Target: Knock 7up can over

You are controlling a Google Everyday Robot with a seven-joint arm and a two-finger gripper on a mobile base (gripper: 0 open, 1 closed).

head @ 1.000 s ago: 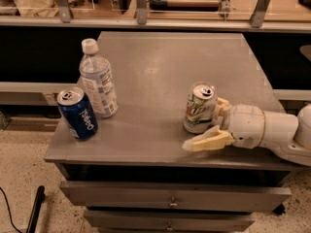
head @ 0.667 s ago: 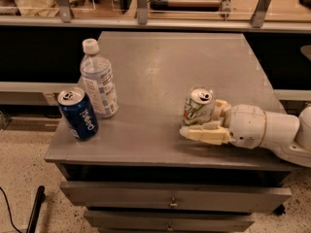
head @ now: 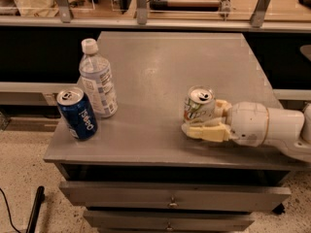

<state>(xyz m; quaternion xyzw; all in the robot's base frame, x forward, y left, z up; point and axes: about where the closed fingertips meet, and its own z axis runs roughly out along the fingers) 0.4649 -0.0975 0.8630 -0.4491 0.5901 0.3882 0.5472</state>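
The 7up can (head: 198, 106), whitish-silver with green lettering, stands on the grey table (head: 170, 62) at the right front and leans slightly to the left. My gripper (head: 204, 118) reaches in from the right at the can's base. It is closed on the can: one cream finger (head: 206, 132) lies along the can's near side, the other (head: 222, 106) sits behind its right side. Both look to be touching the can.
A clear water bottle (head: 98, 81) with a white cap stands at the table's left. A dark blue Pepsi can (head: 77, 113) stands just in front of it near the left front corner. Drawers (head: 170, 198) lie below the table's front edge.
My gripper has closed on the 7up can. The near finger has swung in along its base, and the can has shifted and tipped a little to the left.
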